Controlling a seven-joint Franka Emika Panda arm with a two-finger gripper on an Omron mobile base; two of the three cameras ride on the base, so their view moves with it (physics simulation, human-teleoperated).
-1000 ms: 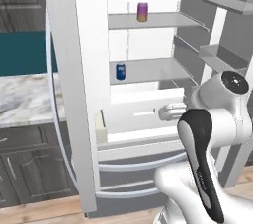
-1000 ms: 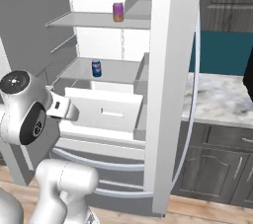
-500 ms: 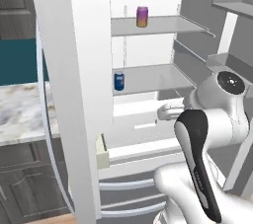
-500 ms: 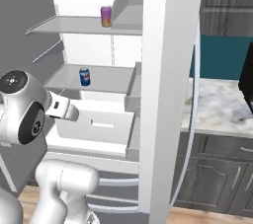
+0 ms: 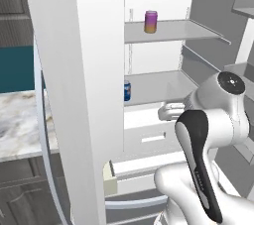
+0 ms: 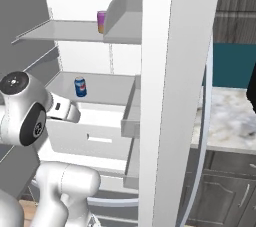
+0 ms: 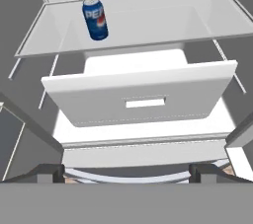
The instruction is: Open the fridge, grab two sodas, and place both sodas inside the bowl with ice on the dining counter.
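We see our fingers (image 7: 126,171) spread wide apart with nothing between them, their two dark tips at the bottom of the hand view. Just ahead of the fingers sits a white drawer (image 7: 141,97) with a slot handle, inside the open fridge (image 6: 170,96). Beyond the drawer, farther from the fingers, lies the lower shelf (image 7: 148,25). The blue can (image 7: 95,18) stands upright on it, ahead of the fingers and off toward the left tip's side, well apart from them. From the right base view the blue can (image 6: 80,86) stands near the shelf's front, just past the hand. From the left base view the blue can (image 5: 127,90) is half hidden behind the edge of the fridge door (image 5: 79,95). Higher and farther from the fingers, the purple can (image 5: 151,21) with its orange lower band stands upright on the upper shelf (image 5: 173,30). Off to the side, beyond the door, a marbled worktop (image 5: 20,125) tops dark grey cabinets.
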